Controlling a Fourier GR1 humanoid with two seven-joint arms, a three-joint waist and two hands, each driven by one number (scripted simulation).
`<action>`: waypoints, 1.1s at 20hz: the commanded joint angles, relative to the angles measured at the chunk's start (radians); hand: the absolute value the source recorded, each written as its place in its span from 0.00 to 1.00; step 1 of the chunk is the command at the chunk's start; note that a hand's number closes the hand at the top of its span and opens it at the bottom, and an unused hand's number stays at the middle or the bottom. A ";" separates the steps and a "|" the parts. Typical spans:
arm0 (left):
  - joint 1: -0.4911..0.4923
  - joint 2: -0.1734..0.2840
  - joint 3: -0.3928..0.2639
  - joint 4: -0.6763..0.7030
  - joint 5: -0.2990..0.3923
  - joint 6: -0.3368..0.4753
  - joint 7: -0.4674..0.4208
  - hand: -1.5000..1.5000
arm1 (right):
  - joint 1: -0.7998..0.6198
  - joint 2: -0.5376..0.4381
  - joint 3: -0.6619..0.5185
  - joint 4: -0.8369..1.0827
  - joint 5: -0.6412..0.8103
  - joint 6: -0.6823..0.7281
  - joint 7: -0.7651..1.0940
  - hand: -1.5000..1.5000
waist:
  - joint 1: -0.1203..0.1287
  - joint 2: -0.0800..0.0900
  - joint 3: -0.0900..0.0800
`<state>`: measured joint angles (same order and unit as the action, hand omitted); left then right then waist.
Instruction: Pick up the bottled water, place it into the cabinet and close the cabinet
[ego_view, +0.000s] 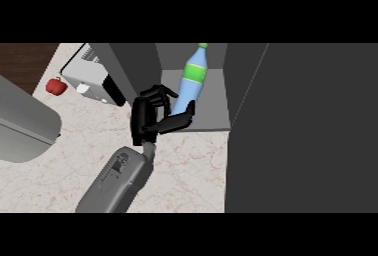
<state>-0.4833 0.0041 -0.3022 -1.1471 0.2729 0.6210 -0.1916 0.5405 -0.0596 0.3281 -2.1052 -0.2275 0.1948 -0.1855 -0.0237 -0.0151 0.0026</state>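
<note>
One grey forearm rises from lower edge, angled up and right. Its black hand (153, 116), side unclear, fingers curled around a blue-and-green bottle. No other hand visible.

A red apple (55, 86) sits on the pale marbled counter (81, 145), just beside a white toaster (90, 77). A large grey rounded shape (22, 125) fills the left edge. Dark wood floor (26, 62) shows beyond.

Single head view, steeply down on counter (192, 165), close to open cabinet (214, 112)
</note>
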 joint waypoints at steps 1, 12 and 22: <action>-0.282 0.030 0.054 0.174 -0.024 -0.035 0.063 1.00 | 0.009 -0.036 -0.045 0.028 -0.031 0.045 -0.041 0.00 | -0.049 0.030 -0.001; -0.286 0.103 0.001 0.229 -0.095 0.061 0.104 1.00 | -0.002 -0.029 -0.014 0.051 -0.018 0.046 -0.033 0.00 | -0.063 0.036 -0.002; -0.283 0.147 -0.079 0.337 -0.205 0.204 0.123 1.00 | -0.018 -0.020 0.014 0.027 -0.004 0.027 0.002 0.00 | -0.074 0.042 -0.003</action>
<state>-0.5500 0.0779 -0.4536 -1.0327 0.0742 0.9326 -0.1014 0.5228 -0.0858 0.3202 -2.0745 -0.2483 0.2296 -0.1908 -0.0668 -0.0130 0.0112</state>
